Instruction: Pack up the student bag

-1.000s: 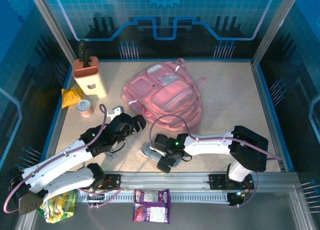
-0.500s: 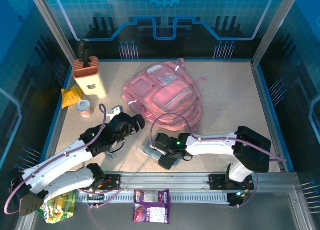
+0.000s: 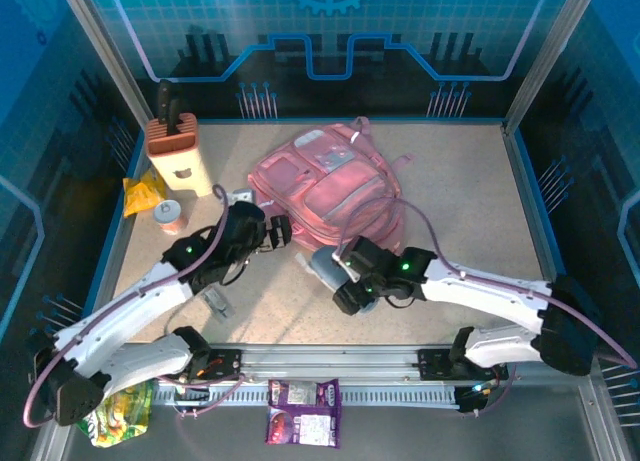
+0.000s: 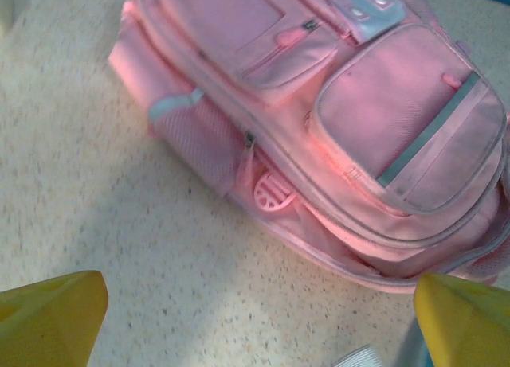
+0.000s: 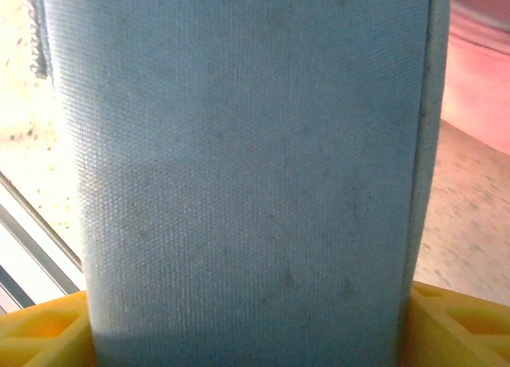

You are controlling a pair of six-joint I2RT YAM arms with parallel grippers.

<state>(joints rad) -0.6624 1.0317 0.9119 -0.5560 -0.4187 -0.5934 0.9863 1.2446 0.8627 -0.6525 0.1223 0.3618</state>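
Top external view, items as they lie:

1. Student bag [image 3: 325,186]: pink, pale trim. It lies flat on the speckled table [image 3: 460,211], centre and toward the far side, front pockets up. The long axis runs far to near, leaning right at the near end, with the loop handle toward the back wall. In the left wrist view a round pink badge [image 4: 275,193] sits on its side; no lettering can be made out there.
2. Grey pencil case [image 3: 322,264]: just beside the bag's near edge, pinched across its width by the right gripper [image 3: 338,273]. In the right wrist view its woven cloth [image 5: 255,160] sits between the yellow fingers [image 5: 458,327].
3. Left gripper [image 3: 278,231]: near the bag's left side and apart from it, its yellow fingertips [image 4: 48,319] spread wide over bare table.
4. Cream knife block [image 3: 180,156]: far left, upright.
5. Yellow packet [image 3: 145,193] and small jar [image 3: 170,216]: near the block.
6. Purple packet [image 3: 303,413]: off the table at the near rail, print too small to read.
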